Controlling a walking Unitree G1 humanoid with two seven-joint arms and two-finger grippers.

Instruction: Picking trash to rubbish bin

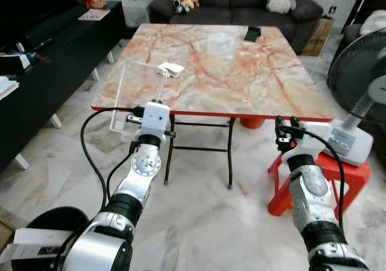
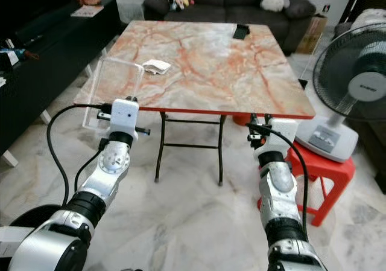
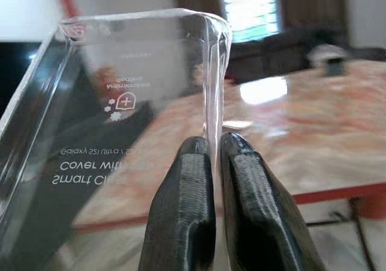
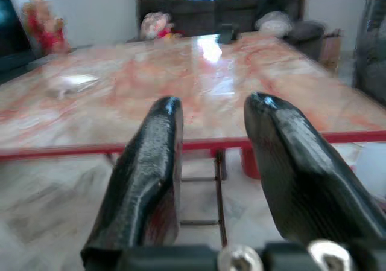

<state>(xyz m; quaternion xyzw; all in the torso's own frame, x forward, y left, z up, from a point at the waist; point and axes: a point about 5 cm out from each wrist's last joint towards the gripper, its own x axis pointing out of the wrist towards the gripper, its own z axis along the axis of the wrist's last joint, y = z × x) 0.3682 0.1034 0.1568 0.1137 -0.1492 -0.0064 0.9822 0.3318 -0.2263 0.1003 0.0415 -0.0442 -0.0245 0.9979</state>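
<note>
Pinching a clear, rigid plastic phone-case package (image 3: 120, 102): left claw (image 3: 216, 156) has its two ribbed black fingers (image 3: 187, 210) pressed onto one thin edge of it, near a rounded corner. Package is transparent and glossy, white print shows mirrored through the wall. It's held upright at the near left corner of the surface (image 1: 241, 72), off its edge, above the floor.

Surface is a square folding top with orange-pink marble pattern, red rim, thin black metal legs. A small white crumpled paper piece (image 1: 170, 69) lies on it, just beyond the package, well ahead of the left claw. A dark flat rectangular item (image 1: 253, 34) sits near the far edge.

Right claw (image 4: 211, 120) is spread, nothing between its smooth black fingers, held at the near edge level of the surface, right side.

Red plastic stool (image 1: 338, 174) beside the right arm carries a white fan base (image 1: 350, 139). Pale marble tile floor (image 1: 199, 210).
</note>
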